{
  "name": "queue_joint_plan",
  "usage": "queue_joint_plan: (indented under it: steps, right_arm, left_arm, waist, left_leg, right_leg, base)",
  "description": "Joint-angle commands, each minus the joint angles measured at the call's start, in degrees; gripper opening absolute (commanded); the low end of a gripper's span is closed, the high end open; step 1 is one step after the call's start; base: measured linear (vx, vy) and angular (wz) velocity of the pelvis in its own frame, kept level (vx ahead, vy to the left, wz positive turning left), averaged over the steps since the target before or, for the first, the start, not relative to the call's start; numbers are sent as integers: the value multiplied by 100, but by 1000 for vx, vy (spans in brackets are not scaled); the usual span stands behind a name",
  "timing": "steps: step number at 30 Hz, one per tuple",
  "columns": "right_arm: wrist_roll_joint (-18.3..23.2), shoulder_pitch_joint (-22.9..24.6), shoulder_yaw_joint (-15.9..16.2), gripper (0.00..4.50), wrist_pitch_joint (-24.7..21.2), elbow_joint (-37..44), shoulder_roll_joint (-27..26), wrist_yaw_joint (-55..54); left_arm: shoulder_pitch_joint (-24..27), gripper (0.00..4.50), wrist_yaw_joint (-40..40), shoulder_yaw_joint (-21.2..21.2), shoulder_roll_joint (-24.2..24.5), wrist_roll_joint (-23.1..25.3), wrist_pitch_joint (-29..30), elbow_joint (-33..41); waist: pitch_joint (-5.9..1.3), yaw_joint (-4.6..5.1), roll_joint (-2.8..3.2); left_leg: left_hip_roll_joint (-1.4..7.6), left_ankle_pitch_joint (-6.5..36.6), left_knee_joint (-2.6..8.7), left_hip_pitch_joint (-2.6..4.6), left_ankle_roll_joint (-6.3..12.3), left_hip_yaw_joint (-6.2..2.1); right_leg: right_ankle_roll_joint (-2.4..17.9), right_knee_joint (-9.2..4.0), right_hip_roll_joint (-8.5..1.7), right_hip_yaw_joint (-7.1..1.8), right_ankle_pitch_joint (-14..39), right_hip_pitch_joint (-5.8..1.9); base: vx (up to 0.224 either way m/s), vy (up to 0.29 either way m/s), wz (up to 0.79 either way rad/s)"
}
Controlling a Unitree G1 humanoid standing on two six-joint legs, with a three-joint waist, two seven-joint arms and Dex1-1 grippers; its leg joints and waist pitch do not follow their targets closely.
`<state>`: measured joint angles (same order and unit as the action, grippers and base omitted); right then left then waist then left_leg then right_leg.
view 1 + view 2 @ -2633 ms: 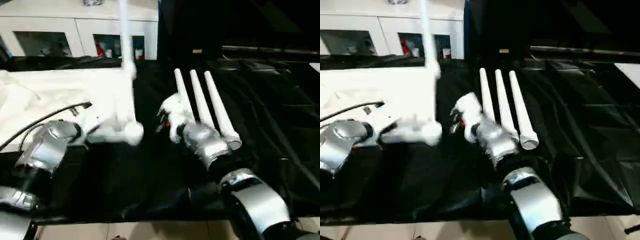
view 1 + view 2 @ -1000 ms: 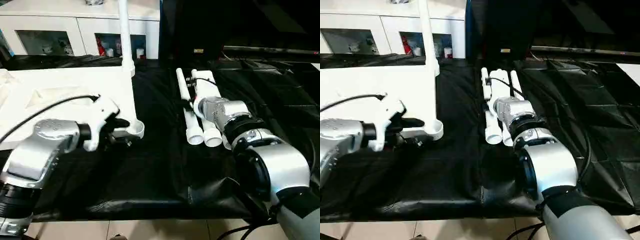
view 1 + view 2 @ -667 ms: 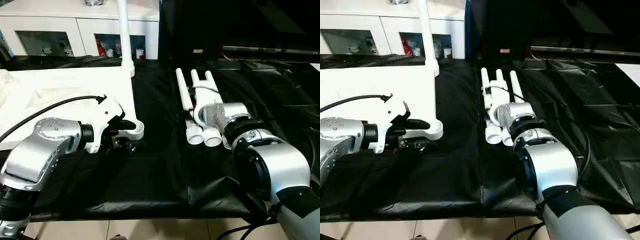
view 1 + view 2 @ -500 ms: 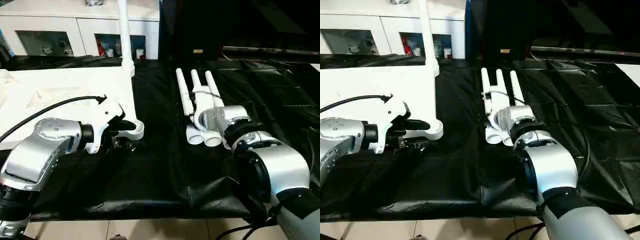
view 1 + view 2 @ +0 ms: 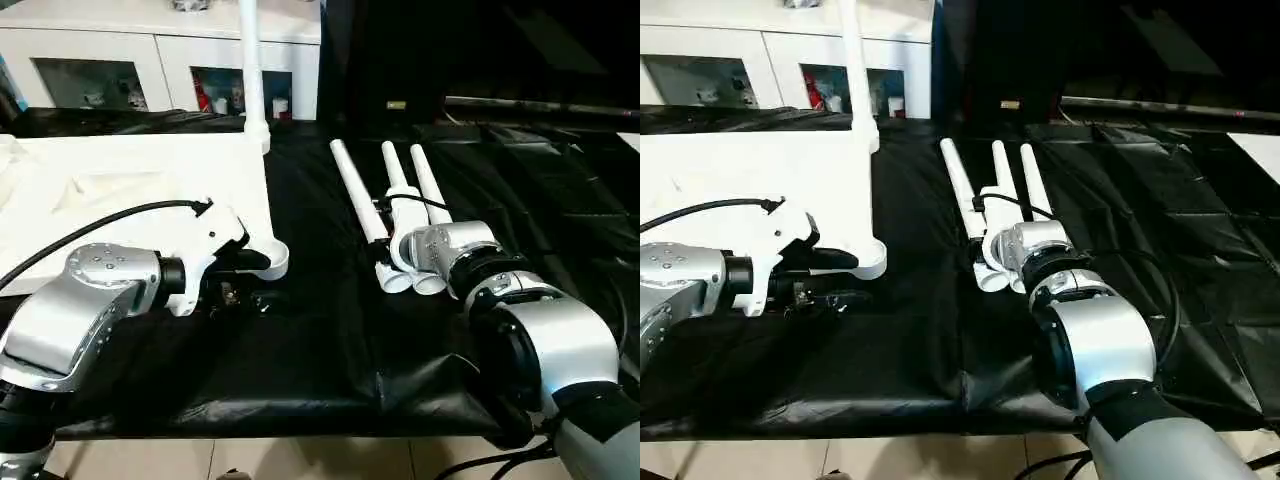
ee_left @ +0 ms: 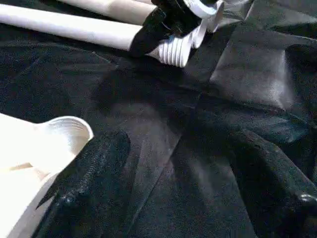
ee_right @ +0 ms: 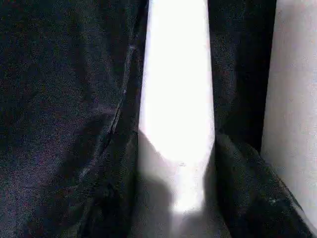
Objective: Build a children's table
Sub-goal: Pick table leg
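On the black sheet (image 5: 330, 350) covering the work surface lie three loose white table legs (image 5: 356, 189), side by side with their wide ends toward the robot; the leftmost one angles away from the other two. A fourth leg (image 5: 251, 70) stands upright in the far corner socket of the white tabletop (image 5: 140, 180), which lies underside up to the left.

Near its front corner socket (image 6: 62, 141), the left gripper (image 5: 250, 285) has its fingers spread, one just beside the socket rim, pinching nothing. The right gripper (image 7: 176, 198) straddles one leg, a finger (image 7: 250, 191) on either side; whether they press it I cannot tell.

Open black sheet runs between tabletop and legs, and further to the right. Behind stands a white cabinet (image 5: 160, 60) with glass doors.
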<state>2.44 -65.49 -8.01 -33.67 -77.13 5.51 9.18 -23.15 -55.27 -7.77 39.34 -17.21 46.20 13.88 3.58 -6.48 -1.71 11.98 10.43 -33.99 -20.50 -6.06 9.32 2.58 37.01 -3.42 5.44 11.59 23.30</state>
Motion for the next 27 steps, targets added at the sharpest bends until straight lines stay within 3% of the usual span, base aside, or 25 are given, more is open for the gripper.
queue_joint_plan:
  steps: [1, 6, 10, 13, 14, 17, 20, 23, 24, 26, 27]
  right_arm:
    - [30, 130, -104, 194, -30, -49, 52, -73]
    - [233, 18, -302, 193, 179, 16, 66, -44]
    - [452, -100, -502, 193, 520, 189, 55, 317]
    - [594, -110, -633, 191, 897, 379, 50, 656]
    - [713, -83, -724, 191, 1071, 517, 52, 926]
    - [923, -3, -835, 191, 1253, 733, 56, 1331]
    - [1361, 347, -974, 191, 1604, 1390, 54, 2452]
    - [2105, 1012, -1150, 191, 1121, 2508, 66, 3637]
    - [2233, 1232, -1118, 191, 1024, 2853, 69, 3858]
    - [2356, 1525, -1013, 191, 917, 3286, 76, 4140]
    - [2476, 1690, -969, 191, 815, 3546, 77, 4326]
  left_arm:
    - [-73, 387, 89, 8, 31, 8, 44, 26]
    - [-301, 435, 484, 222, -208, 80, 23, -281]
    - [-679, 450, 1106, 682, -804, -76, 3, -645]
    - [-883, 450, 1556, 1009, -1317, -324, 72, -827]
    - [-1001, 450, 1799, 1176, -1589, -453, 79, -979]
    - [-1149, 450, 2070, 1336, -1880, -523, 62, -1192]
    - [-1383, 450, 2410, 1553, -2279, -606, 205, -1472]
    - [-1682, 450, 2749, 1809, -2658, -755, 300, -1771]
    - [-1793, 450, 2844, 1933, -2776, -875, 331, -1850]
    - [-1953, 450, 2958, 2095, -2916, -1106, 375, -1949]
    - [-2041, 450, 2972, 2170, -2971, -1224, 389, -2000]
  waist:
    - [-398, 8, 73]
    - [-418, -4, 90]
    - [-433, -5, 109]
    - [-450, -28, 84]
    - [-457, -33, 105]
    - [-469, -52, 74]
    - [-471, -72, 65]
    - [-480, -131, 66]
    - [-490, -164, 89]
    - [-497, -209, 56]
    - [-489, -218, 84]
  left_leg:
    - [95, 885, 362, -8, -327, 2]
    - [86, 856, 347, 4, -319, 7]
    - [79, 743, 326, -27, -273, 8]
    - [83, 612, 316, -41, -179, 0]
    - [75, 553, 302, -56, -135, 4]
    - [83, 446, 291, -58, 26, 1]
    - [78, 394, 273, -69, 206, 13]
    - [86, 186, 255, -57, 463, 2]
    - [99, 180, 243, -49, 492, -6]
    - [115, 154, 243, -50, 501, -17]
    - [111, 233, 245, -44, 456, -18]
  right_leg:
    - [774, -394, -449, -368, 887, -340]
    - [776, -394, -447, -369, 814, -346]
    - [906, -368, -440, -365, 412, -371]
    - [1001, -349, -453, -355, 207, -398]
    - [1034, -346, -448, -353, 137, -403]
    - [1071, -340, -448, -345, -33, -405]
    - [1071, -357, -447, -341, -121, -429]
    - [1154, -351, -425, -328, -413, -428]
    - [1179, -340, -449, -334, -469, -430]
    - [1258, -337, -456, -322, -485, -424]
    - [1299, -359, -461, -317, -353, -417]
  base:
    - [0, 0, 0]
    - [0, 0, 0]
    - [0, 0, 0]
    - [0, 0, 0]
    - [0, 0, 0]
    - [0, 0, 0]
    - [0, 0, 0]
    - [0, 0, 0]
    - [0, 0, 0]
    - [0, 0, 0]
    - [0, 0, 0]
